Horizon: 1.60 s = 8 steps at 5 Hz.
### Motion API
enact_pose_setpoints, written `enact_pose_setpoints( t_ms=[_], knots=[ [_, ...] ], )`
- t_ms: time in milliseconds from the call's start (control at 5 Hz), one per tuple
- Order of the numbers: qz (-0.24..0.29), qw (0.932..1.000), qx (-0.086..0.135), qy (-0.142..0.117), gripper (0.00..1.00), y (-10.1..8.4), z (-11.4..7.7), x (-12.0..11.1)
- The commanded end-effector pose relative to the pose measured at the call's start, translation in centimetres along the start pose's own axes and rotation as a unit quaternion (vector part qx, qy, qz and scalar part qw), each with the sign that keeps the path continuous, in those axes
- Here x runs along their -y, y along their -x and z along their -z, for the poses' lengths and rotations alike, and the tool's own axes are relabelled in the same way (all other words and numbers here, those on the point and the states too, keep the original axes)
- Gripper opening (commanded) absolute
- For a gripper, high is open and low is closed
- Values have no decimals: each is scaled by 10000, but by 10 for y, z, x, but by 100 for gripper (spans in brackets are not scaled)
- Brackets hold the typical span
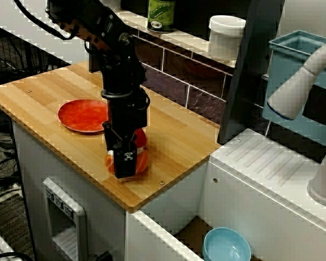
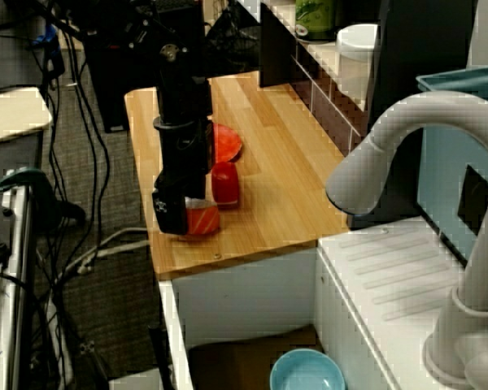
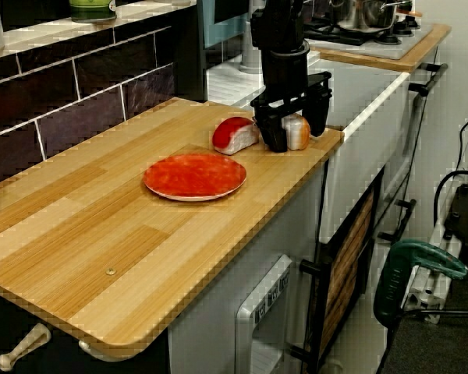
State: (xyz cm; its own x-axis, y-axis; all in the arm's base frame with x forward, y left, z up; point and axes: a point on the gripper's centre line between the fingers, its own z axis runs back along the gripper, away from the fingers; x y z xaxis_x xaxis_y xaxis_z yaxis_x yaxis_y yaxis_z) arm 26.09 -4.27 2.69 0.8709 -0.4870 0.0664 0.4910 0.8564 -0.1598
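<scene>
You are holding the gripper [image 3: 298, 137] open astride the salmon sushi [image 2: 203, 221], seemingly mid-grasp, and closing is calling for a gentle, centred squeeze.

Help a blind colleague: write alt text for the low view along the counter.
A black robot gripper stands over an orange-and-white toy sushi piece at the far edge of the wooden counter, fingers either side; whether they grip it is unclear. A red-and-white piece lies beside it, a red plate nearer the camera.
</scene>
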Motion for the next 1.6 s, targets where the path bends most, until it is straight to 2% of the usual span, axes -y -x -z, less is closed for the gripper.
enact_pose_setpoints(
  t_ms=[0, 200, 400, 600, 800, 1000, 1200, 1400],
  knots=[
    [-291, 9988, 403, -26, 100, 21, -41, -20],
    [-461, 9968, 632, 144, 100, 33, -75, -33],
    [-595, 9950, 787, 172, 100, 44, -95, -48],
    [-438, 9948, 916, -54, 100, 48, -99, -57],
    [605, 9918, 1006, -496, 100, 43, -93, -64],
    [1518, 9821, 854, -712, 100, 42, -85, -60],
    [2358, 9672, 622, -715, 100, 46, -84, -51],
    [3121, 9477, 326, -579, 100, 48, -86, -33]
  ],
)
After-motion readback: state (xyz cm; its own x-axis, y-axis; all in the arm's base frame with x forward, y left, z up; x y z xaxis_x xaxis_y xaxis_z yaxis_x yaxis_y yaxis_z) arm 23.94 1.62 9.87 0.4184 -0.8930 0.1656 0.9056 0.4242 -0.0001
